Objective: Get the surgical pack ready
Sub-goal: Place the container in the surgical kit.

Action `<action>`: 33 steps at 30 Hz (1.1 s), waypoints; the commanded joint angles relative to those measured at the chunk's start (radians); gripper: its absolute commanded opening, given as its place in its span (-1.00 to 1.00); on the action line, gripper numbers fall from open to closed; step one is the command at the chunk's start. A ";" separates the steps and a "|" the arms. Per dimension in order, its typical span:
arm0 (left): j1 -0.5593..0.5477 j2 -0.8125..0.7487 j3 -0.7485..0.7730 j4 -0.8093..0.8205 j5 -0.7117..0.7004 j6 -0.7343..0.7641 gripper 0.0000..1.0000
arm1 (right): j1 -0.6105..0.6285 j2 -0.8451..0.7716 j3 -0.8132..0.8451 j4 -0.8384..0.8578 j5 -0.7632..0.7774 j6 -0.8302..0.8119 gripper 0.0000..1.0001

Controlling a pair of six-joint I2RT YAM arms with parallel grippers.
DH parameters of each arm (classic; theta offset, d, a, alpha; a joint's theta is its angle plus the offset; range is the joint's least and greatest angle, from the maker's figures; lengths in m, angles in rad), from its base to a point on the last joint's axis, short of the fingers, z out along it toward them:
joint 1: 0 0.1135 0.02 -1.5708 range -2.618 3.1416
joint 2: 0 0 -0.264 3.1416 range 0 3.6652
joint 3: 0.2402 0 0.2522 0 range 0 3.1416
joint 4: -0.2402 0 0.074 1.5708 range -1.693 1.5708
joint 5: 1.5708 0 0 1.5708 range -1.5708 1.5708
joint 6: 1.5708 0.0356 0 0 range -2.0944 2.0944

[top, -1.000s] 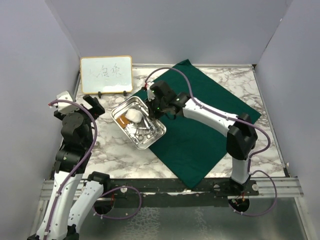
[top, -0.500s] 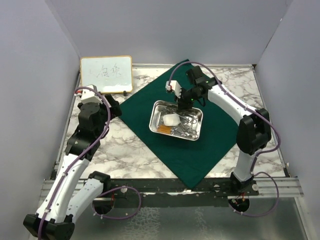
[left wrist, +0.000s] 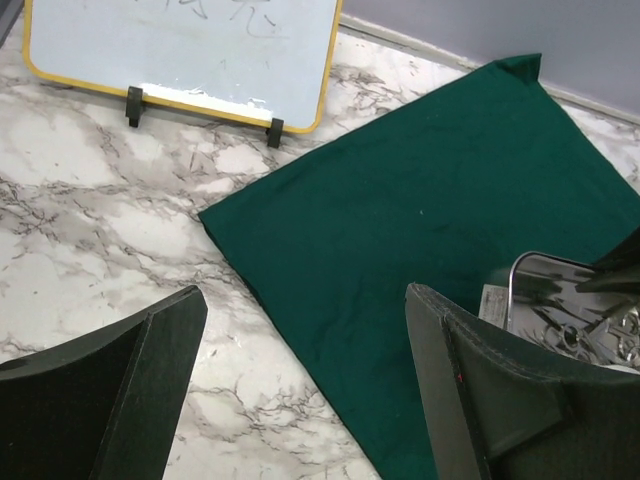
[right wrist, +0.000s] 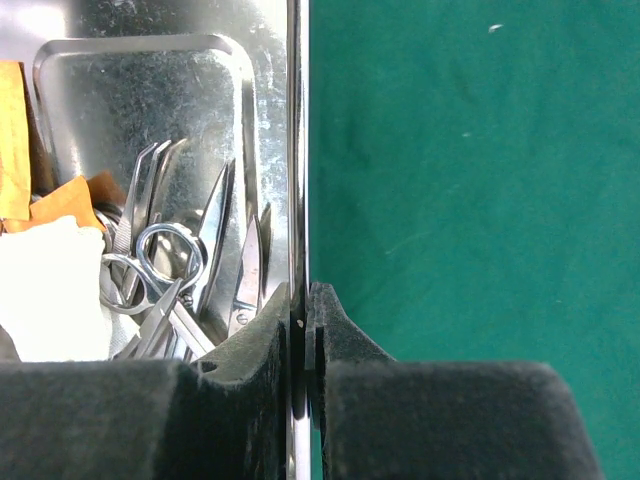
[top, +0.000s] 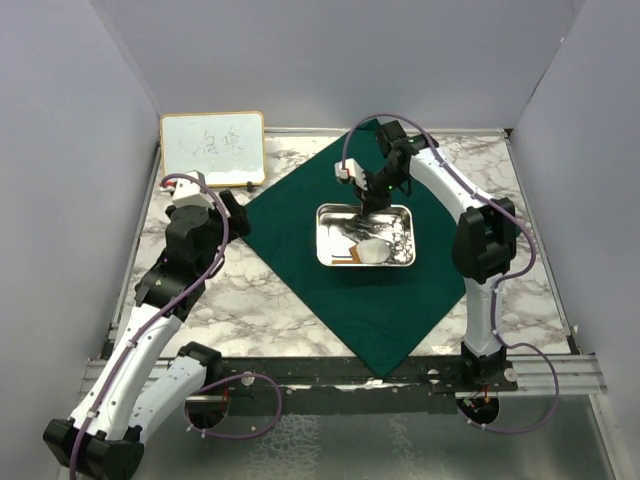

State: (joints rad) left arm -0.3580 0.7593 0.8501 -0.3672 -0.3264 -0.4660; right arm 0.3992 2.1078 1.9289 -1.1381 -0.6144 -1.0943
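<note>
The dark green drape (top: 300,250) lies spread as a diamond on the marble table. A small steel tray (top: 321,240) hangs over its centre, holding silver instruments (top: 362,227) and white gauze (top: 376,251). My right gripper (top: 371,198) is shut on the tray's far rim (right wrist: 297,150), with the scissors and forceps (right wrist: 190,260) and the gauze (right wrist: 50,290) just left of the fingers. My left gripper (top: 238,212) hovers open over the drape's left corner (left wrist: 430,220) with nothing between its fingers (left wrist: 150,370).
A wood-framed whiteboard (top: 212,148) stands at the back left, close behind the left gripper. An orange slip (right wrist: 20,110) lies in the tray. Bare marble (top: 250,300) shows left of the drape and also at the right side. Grey walls enclose the table.
The right gripper has carried the tray from the table's left over the middle of the drape and turned it square. The left arm has swung in to the drape's left corner.
</note>
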 commanded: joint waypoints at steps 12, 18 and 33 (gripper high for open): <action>-0.048 0.060 -0.060 0.110 -0.082 0.022 0.67 | -0.033 0.041 -0.075 -0.004 0.112 0.023 -0.98; -0.048 0.059 -0.077 0.113 -0.090 0.018 0.67 | -0.041 0.109 -0.015 -0.013 0.108 0.014 -0.98; -0.053 0.070 -0.081 0.116 -0.093 0.022 0.67 | -0.074 0.195 0.065 0.015 0.149 -0.012 -0.98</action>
State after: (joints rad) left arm -0.4076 0.8265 0.7773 -0.2752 -0.3943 -0.4538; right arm 0.3378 2.2848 1.9553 -1.1473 -0.4896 -1.0950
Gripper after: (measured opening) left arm 0.835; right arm 0.073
